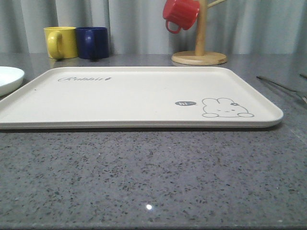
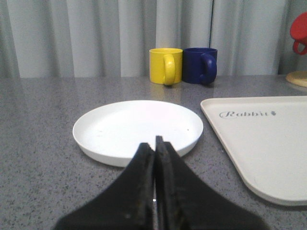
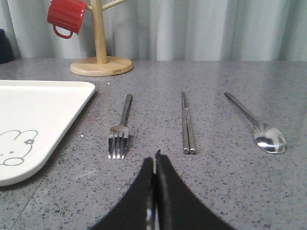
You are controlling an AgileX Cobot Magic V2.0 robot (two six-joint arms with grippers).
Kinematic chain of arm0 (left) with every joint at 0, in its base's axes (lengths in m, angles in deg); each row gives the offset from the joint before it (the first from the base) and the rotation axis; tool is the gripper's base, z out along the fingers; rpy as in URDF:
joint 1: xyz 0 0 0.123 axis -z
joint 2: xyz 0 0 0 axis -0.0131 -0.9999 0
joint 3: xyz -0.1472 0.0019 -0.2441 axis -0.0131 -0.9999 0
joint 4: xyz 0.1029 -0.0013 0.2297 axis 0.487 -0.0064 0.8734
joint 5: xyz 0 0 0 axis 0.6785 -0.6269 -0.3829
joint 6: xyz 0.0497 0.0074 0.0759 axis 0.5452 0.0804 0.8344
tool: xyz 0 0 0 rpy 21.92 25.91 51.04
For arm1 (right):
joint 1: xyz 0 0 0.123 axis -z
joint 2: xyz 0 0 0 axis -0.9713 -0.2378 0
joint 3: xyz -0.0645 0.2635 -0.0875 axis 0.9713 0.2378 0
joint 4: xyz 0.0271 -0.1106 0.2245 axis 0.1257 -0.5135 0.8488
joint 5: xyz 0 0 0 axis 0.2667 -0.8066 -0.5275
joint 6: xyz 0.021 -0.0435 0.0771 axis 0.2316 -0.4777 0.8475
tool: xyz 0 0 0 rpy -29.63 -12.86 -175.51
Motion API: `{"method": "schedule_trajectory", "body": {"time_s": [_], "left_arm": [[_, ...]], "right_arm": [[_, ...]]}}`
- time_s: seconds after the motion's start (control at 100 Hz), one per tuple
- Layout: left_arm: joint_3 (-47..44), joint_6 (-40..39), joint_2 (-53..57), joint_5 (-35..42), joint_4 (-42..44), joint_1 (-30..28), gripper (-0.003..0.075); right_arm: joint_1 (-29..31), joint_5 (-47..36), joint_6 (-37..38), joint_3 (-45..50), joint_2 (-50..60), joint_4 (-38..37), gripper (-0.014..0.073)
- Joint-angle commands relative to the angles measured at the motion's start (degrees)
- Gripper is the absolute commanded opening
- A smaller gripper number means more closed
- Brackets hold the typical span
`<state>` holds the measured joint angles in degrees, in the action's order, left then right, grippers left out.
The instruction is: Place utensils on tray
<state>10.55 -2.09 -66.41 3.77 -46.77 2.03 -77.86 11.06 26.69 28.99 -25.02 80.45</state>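
The cream tray [image 1: 134, 96] with a rabbit drawing lies bare in the middle of the grey table; its corner also shows as tray [image 3: 43, 105] and tray [image 2: 268, 143]. To the tray's right lie three silver utensils side by side: a fork [image 3: 121, 129], a pair of chopsticks [image 3: 187, 122] and a spoon [image 3: 259, 127]. In the front view thin utensil handles [image 1: 280, 86] peek in at the right edge. My right gripper [image 3: 155, 160] is shut and empty, just short of the fork's tines and chopstick ends. My left gripper [image 2: 155, 143] is shut and empty at the near rim of a white plate [image 2: 137, 127].
The white plate [image 1: 8, 79] sits left of the tray. A yellow mug [image 1: 61, 42] and a dark blue mug [image 1: 92, 42] stand at the back left. A wooden mug tree [image 1: 199, 52] holding a red mug [image 1: 180, 14] stands at the back right.
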Motion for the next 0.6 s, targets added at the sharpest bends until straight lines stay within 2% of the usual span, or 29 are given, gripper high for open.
{"method": "schedule_trajectory", "body": {"time_s": [0.0, 0.3, 0.59], "left_arm": [[0.4, 0.0, 1.9, 5.5, 0.2, -0.4, -0.0020], [14.6, 0.0, -7.9, -7.9, 0.8, -0.4, -0.0020], [30.5, 0.0, -31.0, -17.0, 0.9, -0.4, -0.0016]], "right_arm": [[0.1, -4.2, -0.4, 0.0, 0.2, -0.2, -0.0069], [0.1, -4.2, -0.4, 0.0, 0.2, -0.2, -0.0069], [0.1, -4.2, -0.4, 0.0, 0.2, -0.2, -0.0069]]}}
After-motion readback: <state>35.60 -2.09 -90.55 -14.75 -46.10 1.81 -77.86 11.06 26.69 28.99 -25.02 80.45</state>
